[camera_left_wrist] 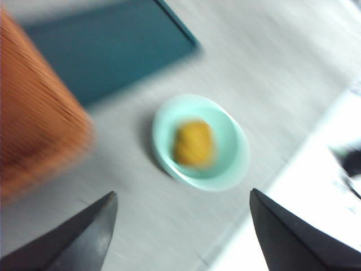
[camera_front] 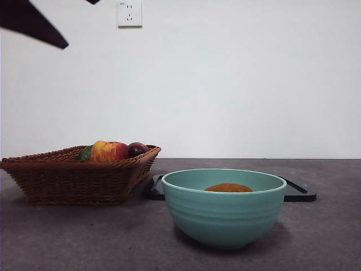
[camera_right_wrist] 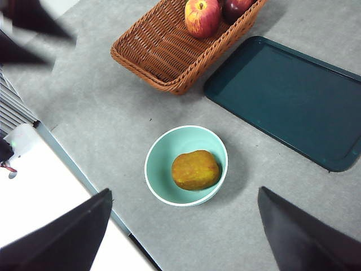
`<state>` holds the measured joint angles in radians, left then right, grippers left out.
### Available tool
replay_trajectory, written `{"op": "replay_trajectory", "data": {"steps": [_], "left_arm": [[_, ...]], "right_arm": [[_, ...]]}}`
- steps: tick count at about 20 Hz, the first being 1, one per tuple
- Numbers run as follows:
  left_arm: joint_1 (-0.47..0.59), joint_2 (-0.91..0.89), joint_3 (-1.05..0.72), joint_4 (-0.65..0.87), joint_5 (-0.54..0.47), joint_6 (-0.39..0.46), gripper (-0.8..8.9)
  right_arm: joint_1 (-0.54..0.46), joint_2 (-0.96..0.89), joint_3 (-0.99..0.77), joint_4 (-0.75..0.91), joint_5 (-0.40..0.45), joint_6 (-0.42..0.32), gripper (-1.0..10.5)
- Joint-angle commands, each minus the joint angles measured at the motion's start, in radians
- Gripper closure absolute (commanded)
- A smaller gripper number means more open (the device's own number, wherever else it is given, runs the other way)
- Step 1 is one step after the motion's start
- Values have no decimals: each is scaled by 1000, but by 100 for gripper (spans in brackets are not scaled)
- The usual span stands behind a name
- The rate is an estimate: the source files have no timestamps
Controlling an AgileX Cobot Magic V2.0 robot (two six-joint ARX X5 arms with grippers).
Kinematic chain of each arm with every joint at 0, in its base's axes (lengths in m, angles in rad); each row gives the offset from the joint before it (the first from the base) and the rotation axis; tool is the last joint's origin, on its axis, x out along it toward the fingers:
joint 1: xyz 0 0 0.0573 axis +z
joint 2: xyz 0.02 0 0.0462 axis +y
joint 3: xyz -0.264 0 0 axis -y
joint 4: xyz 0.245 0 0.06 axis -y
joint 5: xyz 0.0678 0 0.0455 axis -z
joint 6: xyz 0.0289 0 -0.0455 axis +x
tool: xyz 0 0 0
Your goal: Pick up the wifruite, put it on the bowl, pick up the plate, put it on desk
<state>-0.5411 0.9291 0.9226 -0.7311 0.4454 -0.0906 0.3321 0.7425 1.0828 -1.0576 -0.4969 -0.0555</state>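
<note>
One wifruite (camera_front: 228,187) is all you've got in the bowl (camera_front: 224,212) up front, basket (camera_front: 67,178) beside it and a dark tray (camera_front: 299,193) behind on the desk (camera_front: 327,237). Left wrist view's blurry, but the left claw (camera_left_wrist: 183,226) is spread wide high up to the left of the bowl. Right wrist: right claw (camera_right_wrist: 183,226) wide too, high up off to the side of the bowl; apple (camera_right_wrist: 202,17) sits in the basket.

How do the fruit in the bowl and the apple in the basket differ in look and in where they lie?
The wifruite is plain orange-brown; the apple is red with yellow streaks. The wifruite is an elongated oval with no stem showing; the apple is rounder, with a stem hollow on top. The wifruite lies alone in the green bowl; the apple sits in the wicker basket beside a dark plum. Both are whole fruits, and no gripper touches either.
</note>
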Motion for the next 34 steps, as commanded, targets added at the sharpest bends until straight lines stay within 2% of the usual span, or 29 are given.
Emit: {"op": "replay_trajectory", "data": {"steps": [1, 11, 13, 17, 21, 22, 24, 27, 31, 34], "left_arm": [[-5, -23, -32, -2, 85, 11, 438], [-11, -32, -37, -41, 91, 12, 438], [-11, -32, -37, -40, 91, 12, 438], [-11, -32, -37, -39, 91, 12, 438], [-11, -32, -37, -39, 91, 11, 438], [-11, -32, -37, -39, 91, 11, 438], [-11, -32, -37, -39, 91, 11, 438], [-11, -32, -37, -39, 91, 11, 438], [-11, -32, -37, -39, 91, 11, 438], [-11, -32, -37, -39, 91, 11, 438]], "right_arm": [[4, 15, 18, 8, 0, -5, 532], [4, 52, 17, 3, 0, -4, 532], [5, 61, 14, 1, 0, 16, 533], [14, 67, -111, 57, -2, 118, 533], [64, 69, -311, 273, 0, 270, 538], [79, 76, -346, 328, 1, 298, 574], [106, 100, -398, 414, 43, 332, 614], [141, 174, -427, 461, 145, 337, 614], [182, 306, -427, 574, 185, 336, 616], [209, 399, -427, 642, 244, 336, 683]]}}
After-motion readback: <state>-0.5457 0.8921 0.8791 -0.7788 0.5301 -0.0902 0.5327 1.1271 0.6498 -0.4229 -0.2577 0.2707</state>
